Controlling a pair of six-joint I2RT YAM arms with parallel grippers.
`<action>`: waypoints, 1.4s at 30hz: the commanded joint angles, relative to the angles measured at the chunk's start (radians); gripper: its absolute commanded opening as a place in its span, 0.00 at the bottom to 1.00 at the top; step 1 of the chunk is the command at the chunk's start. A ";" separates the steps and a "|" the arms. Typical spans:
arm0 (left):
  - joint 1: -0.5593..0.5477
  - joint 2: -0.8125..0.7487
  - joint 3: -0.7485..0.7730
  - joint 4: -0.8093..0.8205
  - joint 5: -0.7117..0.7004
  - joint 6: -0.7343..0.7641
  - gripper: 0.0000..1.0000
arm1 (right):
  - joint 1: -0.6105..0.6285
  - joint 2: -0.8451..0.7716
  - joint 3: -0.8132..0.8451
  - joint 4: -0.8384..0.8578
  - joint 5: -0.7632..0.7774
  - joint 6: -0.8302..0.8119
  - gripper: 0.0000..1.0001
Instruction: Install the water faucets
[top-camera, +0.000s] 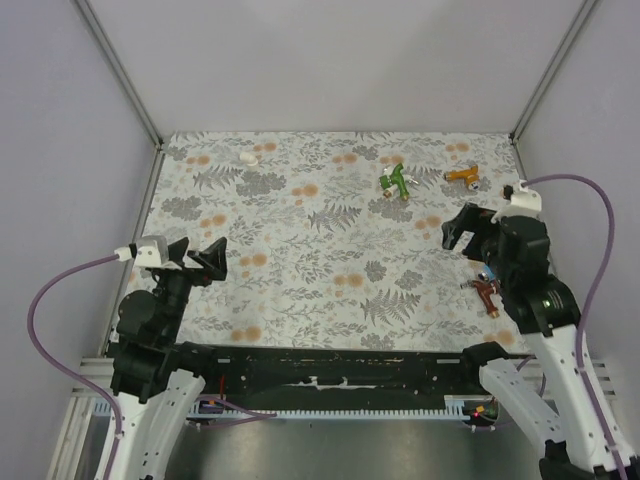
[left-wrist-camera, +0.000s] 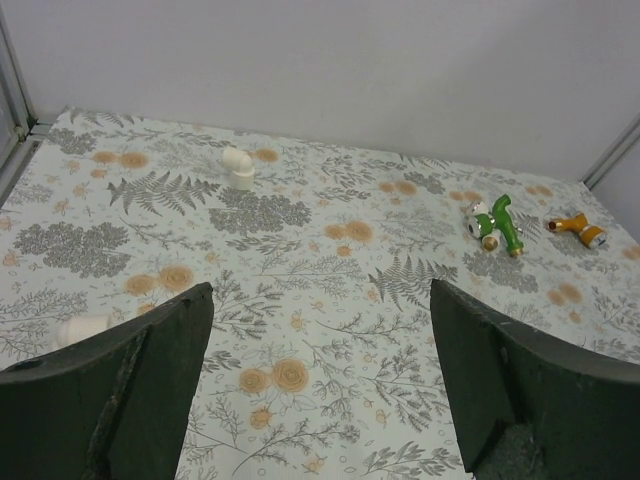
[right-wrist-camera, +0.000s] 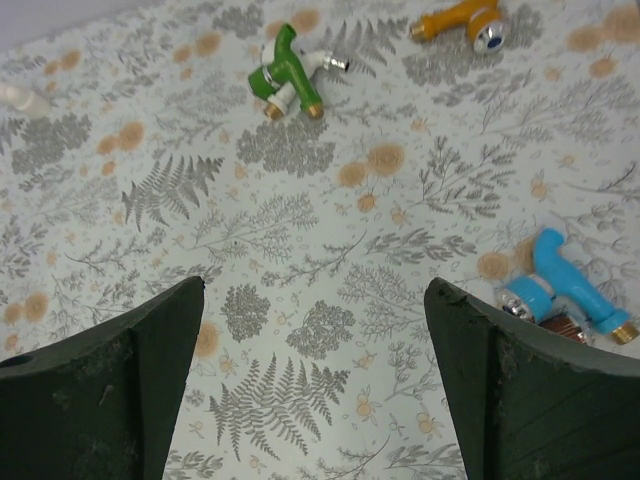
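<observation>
Four water faucets lie on the floral table cover. The green faucet (top-camera: 395, 182) (left-wrist-camera: 497, 222) (right-wrist-camera: 285, 80) and the orange faucet (top-camera: 462, 176) (left-wrist-camera: 577, 228) (right-wrist-camera: 460, 18) rest at the far right. The blue faucet (right-wrist-camera: 560, 285) lies by my right finger, and the dark red faucet (top-camera: 487, 292) is just nearer me, partly hidden under the arm. My right gripper (top-camera: 462, 235) (right-wrist-camera: 315, 380) hovers open above the cover, nothing between its fingers. My left gripper (top-camera: 203, 255) (left-wrist-camera: 320, 370) is open and holds nothing at the near left, far from all the faucets.
A small white fitting (top-camera: 249, 156) (left-wrist-camera: 238, 167) (right-wrist-camera: 15, 95) stands at the far left of the cover. Another small white piece (left-wrist-camera: 80, 328) lies beside my left finger. Grey walls with metal corner posts (top-camera: 120, 70) close in the table.
</observation>
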 joint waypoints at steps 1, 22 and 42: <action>-0.019 -0.029 0.044 -0.034 -0.011 0.066 0.94 | -0.001 0.207 0.004 0.029 -0.003 0.122 0.98; -0.037 0.024 0.032 -0.044 -0.012 0.050 0.95 | -0.291 1.233 0.454 0.365 0.011 0.060 0.97; -0.036 0.133 0.029 -0.023 0.021 0.096 0.93 | -0.461 1.707 0.898 0.238 -0.235 -0.036 0.76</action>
